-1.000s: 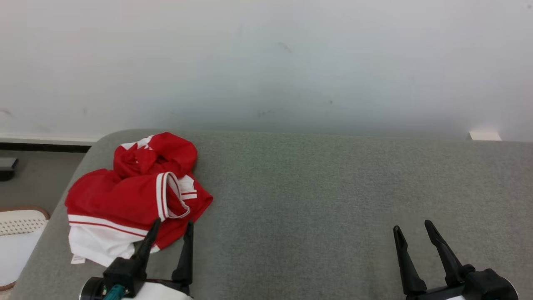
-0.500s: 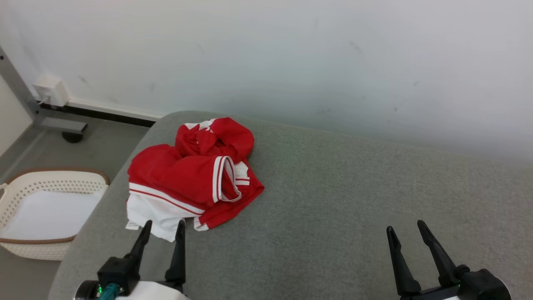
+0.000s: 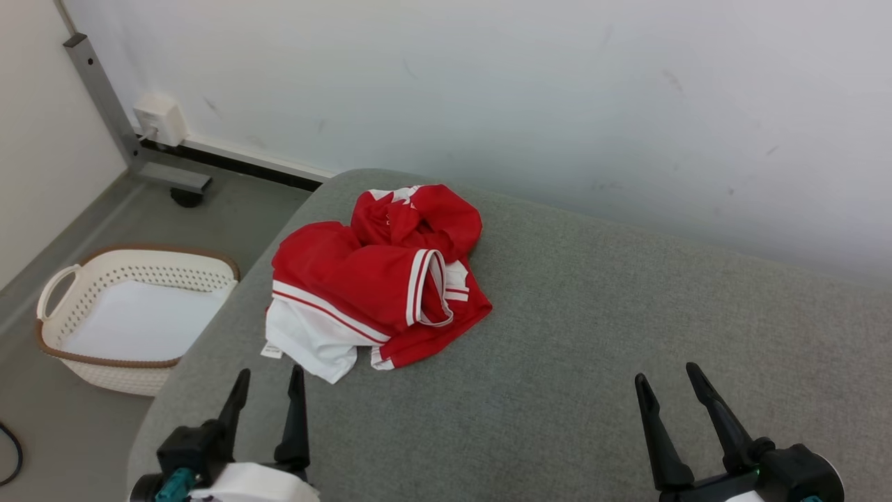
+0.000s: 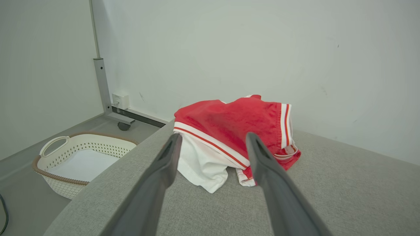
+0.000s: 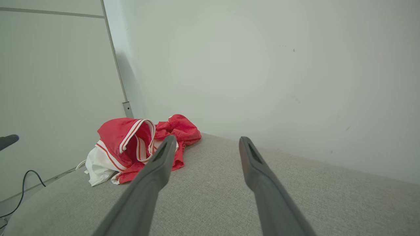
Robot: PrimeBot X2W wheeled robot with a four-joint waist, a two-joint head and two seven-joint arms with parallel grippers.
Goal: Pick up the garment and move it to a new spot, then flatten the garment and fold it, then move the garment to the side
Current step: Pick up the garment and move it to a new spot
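Grey worktop (image 3: 592,314) shifts as my head turns left, centring the garment (image 3: 376,279); left pincer (image 3: 270,371), right pincer (image 3: 665,371) apart, pickup next.

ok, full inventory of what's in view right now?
garment: 1, red and white, crumpled on the pad's far-left part
pad: 1, grey fabric, against the wall
basket: 1, white with brown rim, on the floor left of the pad
wall box: 1, white, low on the wall
post: 1, grey metal, in the left corner
cable: 1, black, on the floor at far left
left gripper: 1, dark fingers apart, empty, just short of the garment
right gripper: 1, dark fingers apart, empty, over bare pad
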